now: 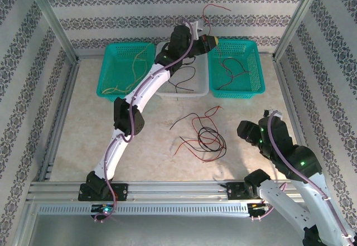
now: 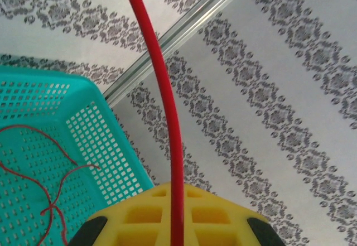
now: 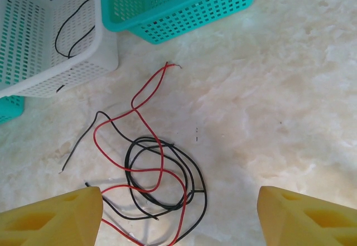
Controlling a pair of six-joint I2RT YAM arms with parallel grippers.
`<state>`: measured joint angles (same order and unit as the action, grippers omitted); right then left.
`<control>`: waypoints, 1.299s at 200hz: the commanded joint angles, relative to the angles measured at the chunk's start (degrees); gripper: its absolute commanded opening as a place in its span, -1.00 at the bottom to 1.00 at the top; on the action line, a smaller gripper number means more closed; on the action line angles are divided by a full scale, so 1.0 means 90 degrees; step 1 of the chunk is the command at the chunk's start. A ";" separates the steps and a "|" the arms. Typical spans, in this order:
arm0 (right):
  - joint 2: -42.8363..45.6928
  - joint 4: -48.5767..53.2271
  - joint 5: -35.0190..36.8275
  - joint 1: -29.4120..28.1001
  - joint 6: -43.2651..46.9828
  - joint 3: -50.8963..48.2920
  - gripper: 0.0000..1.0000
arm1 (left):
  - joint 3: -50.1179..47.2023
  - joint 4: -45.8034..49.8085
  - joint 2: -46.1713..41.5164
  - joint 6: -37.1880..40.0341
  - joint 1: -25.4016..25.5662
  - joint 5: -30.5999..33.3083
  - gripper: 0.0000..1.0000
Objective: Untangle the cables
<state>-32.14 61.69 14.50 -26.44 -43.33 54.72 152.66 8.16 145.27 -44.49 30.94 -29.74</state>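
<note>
Red cable [image 2: 167, 106] rises straight up from between the yellow fingers of my left claw [image 2: 177, 226], which is clenched on it at the upper middle of the overhead view, beside the right teal basket [image 1: 254, 87]. Red strands [image 2: 53, 210] lie in that basket, black strands [image 1: 183, 83] in the white basket [image 1: 184, 93], and yellow strands [image 1: 134, 70] in the left teal basket [image 1: 106, 73]. My right claw [image 3: 178, 215] hangs released, jaws wide, above the tangle [image 3: 156, 168] of red and black cables on the counter [image 3: 279, 90], mid-frame.
</note>
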 commanded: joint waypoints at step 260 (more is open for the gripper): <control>-0.2047 -0.1986 -0.2201 0.1638 0.0232 0.0691 0.43 | 0.0020 0.4243 -0.1088 0.2107 0.0343 0.0039 0.99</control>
<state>-49.19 48.90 0.27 -12.75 -40.42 63.09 153.01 41.71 139.13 -29.39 34.59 -31.29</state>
